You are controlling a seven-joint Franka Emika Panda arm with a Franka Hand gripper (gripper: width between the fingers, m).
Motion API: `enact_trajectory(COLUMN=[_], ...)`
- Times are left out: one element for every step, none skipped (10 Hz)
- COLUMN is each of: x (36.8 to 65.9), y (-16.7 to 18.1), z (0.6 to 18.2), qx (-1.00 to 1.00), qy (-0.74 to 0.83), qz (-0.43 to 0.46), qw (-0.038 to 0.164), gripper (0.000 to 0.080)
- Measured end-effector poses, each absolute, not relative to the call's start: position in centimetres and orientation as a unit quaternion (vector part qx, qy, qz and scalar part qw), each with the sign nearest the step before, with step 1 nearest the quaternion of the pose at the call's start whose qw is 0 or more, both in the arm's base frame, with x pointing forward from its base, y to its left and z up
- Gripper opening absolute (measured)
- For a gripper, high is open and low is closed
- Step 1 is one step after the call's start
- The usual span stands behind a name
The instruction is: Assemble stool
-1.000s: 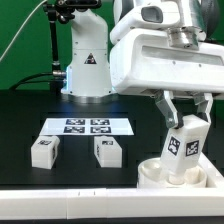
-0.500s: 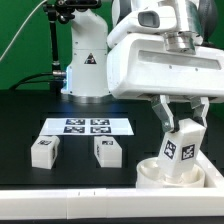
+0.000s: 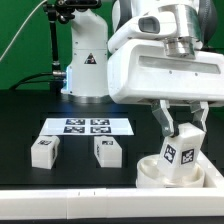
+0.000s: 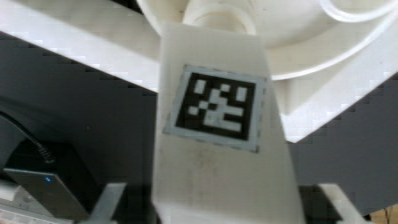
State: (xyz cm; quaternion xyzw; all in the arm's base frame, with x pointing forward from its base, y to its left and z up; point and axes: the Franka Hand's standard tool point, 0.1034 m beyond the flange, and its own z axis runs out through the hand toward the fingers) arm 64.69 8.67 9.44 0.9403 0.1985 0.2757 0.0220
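Seat: white plastic ring-shaped seat (image 3: 148,173) lies nearest on the black worktop (image 3: 70,176), at the exterior view's right; one leg's lower end stands inside it.
Held leg: white blocky tagged leg (image 3: 178,153), tilted; the gripper (image 3: 181,138) is clamped on its sides.
Count: one seat, three legs; first loose leg (image 3: 43,151) and second loose leg (image 3: 108,152) lie apart, farther back.
Change: held leg is lower than a second ago.

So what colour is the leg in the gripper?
White leg, black-and-white square tag; wrist view shows it best.
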Motion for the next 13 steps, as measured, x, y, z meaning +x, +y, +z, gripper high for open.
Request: enact_trajectory(x=[64.7,64.8,64.7,64.6,64.7,64.7,64.7,64.6,64.6,64.7,64.8,64.8,65.0], y=[8.6,8.6,8.6,8.5,8.5,8.5,8.6,8.7,8.8,8.9,8.7,8.7,8.5], z=[9.4,9.4,9.3,9.2,9.2,9.2,9.2,9.1,9.2,9.6,10.3,10.9,11.4], qx=[0.939,0.938,0.936,0.935,0.935,0.935,0.935,0.935,0.935,0.935,0.937,0.94,0.942], qy=[0.198,0.197,0.197,0.196,0.197,0.197,0.196,0.197,0.197,0.198,0.197,0.197,0.198], qz=[0.28,0.285,0.29,0.294,0.294,0.294,0.294,0.294,0.294,0.293,0.287,0.279,0.272], qw=[0.023,0.023,0.024,0.025,0.025,0.025,0.024,0.024,0.023,0.023,0.022,0.022,0.021], gripper=[0.0325,0.0325,0.0325,0.0325,0.0325,0.0325,0.0434,0.0566,0.0623,0.0644,0.0644,0.0648,0.0648])
